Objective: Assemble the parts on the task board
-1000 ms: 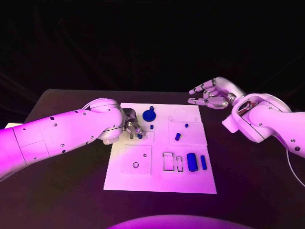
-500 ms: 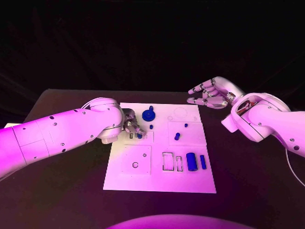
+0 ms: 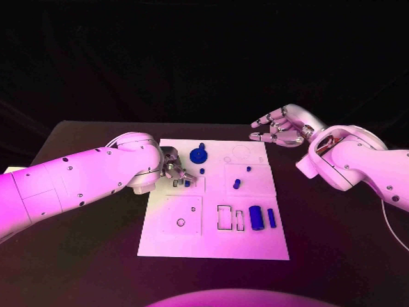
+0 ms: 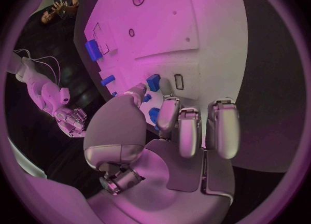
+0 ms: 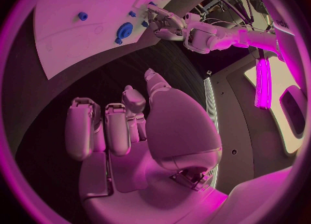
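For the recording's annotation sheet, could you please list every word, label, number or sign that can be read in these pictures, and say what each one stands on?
No text can be read anywhere.
The task board bears only outlined recesses and holes, no lettering.
The blue parts, such as the round one, carry no marks.
The left hand and the right hand show no legible label.

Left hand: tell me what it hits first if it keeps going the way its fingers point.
Most likely a small blue part just ahead of the left hand on the task board. How much gap remains is hard to judge.
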Robot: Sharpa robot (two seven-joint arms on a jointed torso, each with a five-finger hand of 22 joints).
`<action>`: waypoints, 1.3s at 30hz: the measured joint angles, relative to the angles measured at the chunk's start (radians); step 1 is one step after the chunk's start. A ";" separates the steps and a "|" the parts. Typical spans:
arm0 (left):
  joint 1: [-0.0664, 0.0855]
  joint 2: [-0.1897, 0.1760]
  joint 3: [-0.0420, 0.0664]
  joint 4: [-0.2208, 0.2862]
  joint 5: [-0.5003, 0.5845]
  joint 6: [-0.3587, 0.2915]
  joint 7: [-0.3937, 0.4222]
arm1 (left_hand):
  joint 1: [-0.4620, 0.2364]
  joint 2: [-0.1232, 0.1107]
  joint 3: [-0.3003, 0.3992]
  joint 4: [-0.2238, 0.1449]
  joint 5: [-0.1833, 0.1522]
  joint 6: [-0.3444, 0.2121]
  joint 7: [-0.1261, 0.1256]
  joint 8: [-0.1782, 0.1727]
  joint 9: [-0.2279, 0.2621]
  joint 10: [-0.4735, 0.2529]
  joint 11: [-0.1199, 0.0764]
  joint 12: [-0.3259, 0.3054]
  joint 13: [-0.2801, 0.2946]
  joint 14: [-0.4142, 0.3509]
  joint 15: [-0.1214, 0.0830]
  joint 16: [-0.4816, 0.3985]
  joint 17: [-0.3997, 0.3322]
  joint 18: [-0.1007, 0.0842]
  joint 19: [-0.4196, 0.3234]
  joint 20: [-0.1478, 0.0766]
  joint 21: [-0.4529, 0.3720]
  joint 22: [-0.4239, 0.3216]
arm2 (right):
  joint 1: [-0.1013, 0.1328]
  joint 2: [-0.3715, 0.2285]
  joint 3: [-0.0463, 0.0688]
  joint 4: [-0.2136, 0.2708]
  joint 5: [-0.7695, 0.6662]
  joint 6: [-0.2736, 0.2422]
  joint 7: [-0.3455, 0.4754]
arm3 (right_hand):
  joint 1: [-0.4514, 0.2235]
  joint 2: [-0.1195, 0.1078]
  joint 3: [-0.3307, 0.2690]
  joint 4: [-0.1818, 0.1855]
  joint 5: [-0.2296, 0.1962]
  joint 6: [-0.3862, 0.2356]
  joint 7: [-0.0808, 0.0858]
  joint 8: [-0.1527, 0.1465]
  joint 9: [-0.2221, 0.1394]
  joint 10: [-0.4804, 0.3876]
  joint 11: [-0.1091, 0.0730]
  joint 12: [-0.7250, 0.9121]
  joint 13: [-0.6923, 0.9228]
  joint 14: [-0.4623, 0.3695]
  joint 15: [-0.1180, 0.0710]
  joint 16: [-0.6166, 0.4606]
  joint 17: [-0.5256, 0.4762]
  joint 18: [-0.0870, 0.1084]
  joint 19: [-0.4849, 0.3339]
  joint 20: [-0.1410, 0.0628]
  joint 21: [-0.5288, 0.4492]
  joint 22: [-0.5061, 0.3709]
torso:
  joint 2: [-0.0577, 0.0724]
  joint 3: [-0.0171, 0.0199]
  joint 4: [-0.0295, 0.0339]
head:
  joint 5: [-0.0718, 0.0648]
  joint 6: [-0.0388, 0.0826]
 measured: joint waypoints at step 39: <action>0.134 0.119 0.034 -0.332 0.054 0.163 0.006 | 0.146 0.065 -0.175 0.004 0.000 -0.073 0.052 -0.124 -0.112 -0.109 0.052 -0.132 -0.145 0.002 0.031 0.000 0.000 0.000 0.000 0.025 -0.046 0.000 | -0.006 0.016 -0.002 -0.019 0.004 0.009 0.001 | 0.000 0.000 -0.003 0.003 0.000 0.000 0.000 0.000 -0.001 -0.003 -0.003 0.000 -0.002 0.000 0.000 0.000 0.000 0.000 0.000 0.000 0.000 -0.003 | 0.005 -0.0031 -0.0001 | 0.016 0.015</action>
